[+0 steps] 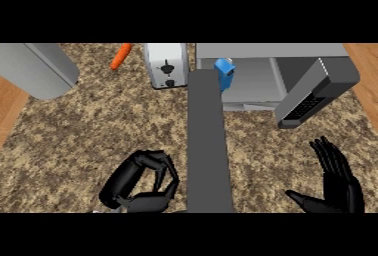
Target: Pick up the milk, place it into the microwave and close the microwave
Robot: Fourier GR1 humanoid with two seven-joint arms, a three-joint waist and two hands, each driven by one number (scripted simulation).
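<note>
Counter top (pixel 88 130): speckled brown and tan, stone-like, rough-grained, matt. Wood strip (pixel 9 110) at the left edge: orange-brown, smooth. Microwave (pixel 258 52): grey casing, metal look, matt; its door (pixel 314 92) is darker grey with a black panel. Toaster (pixel 166 65): pale silvery metal, slight sheen. Grey vessel (pixel 40 70) at upper left: smooth metal look, soft sheen. Milk (pixel 225 72): flat blue carton (card or plastic, cannot tell). Carrot (pixel 122 56): orange, smooth. Left hand (pixel 122 185) and right hand (pixel 343 192): black, smooth, plastic-like, faintly glossy.
</note>
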